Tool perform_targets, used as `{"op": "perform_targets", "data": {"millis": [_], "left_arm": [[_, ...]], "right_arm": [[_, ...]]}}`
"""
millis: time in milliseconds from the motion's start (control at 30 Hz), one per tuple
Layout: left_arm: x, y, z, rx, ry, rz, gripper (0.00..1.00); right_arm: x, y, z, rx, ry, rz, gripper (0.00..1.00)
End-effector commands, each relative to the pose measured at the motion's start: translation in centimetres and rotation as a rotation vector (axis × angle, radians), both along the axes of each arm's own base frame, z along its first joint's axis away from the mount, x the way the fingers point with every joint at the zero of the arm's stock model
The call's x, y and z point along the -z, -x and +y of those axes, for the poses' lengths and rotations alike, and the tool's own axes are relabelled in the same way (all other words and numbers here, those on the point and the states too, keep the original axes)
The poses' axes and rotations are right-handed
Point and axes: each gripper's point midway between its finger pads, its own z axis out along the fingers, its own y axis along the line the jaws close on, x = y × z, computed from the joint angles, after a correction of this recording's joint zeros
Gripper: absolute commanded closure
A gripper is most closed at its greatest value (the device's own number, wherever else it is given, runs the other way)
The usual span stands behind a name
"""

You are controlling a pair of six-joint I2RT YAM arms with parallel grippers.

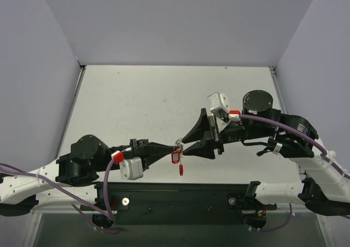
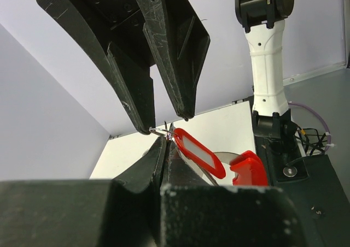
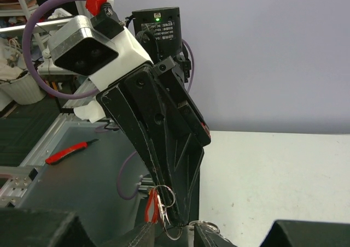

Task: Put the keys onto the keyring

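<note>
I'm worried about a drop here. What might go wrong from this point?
The left gripper pinches the keyring only by its thin wire loop, at the fingertips; a tug from the right gripper might pull it free. The right gripper's jaws stand apart at that fine wire, so closing may miss it. The red-headed key hangs beside the tag and could swing into the way.

Table [image 1: 164, 96]: flat, pale grey, matte top. Plain lilac-grey walls [image 1: 175, 23] close it in on my left, far and right sides, meeting it at dark seams. A black rail [image 1: 180, 195] runs along the near edge. Soft shadow lies across the near half of the surface.
</note>
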Motion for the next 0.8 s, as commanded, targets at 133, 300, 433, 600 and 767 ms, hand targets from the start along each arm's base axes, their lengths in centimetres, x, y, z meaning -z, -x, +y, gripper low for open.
{"op": "perform_targets", "data": {"millis": [133, 300, 433, 600, 767], "left_arm": [[-4.0, 0.5, 1.2, 0.011, 0.108, -0.001, 1.0], [-4.2, 0.7, 1.3, 0.021, 0.11, 0.007, 1.0], [-4.2, 0.8, 1.1, 0.033, 0.107, 0.014, 1.0], [-4.3, 1.0, 0.8, 0.046, 0.099, 0.018, 1.0], [-4.2, 1.0, 0.5, 0.049, 0.088, 0.026, 1.0]], "right_arm": [[-0.3, 0.4, 0.5, -0.042, -0.013, 0.006, 0.69], [-0.2, 0.2, 0.5, -0.029, -0.011, -0.001, 0.73], [-0.2, 0.0, 0.3, -0.016, -0.011, -0.008, 0.75], [-0.2, -0.3, 0.4, 0.002, -0.009, -0.019, 0.78], [-0.3, -0.6, 0.3, 0.02, -0.014, -0.037, 0.8]]}}
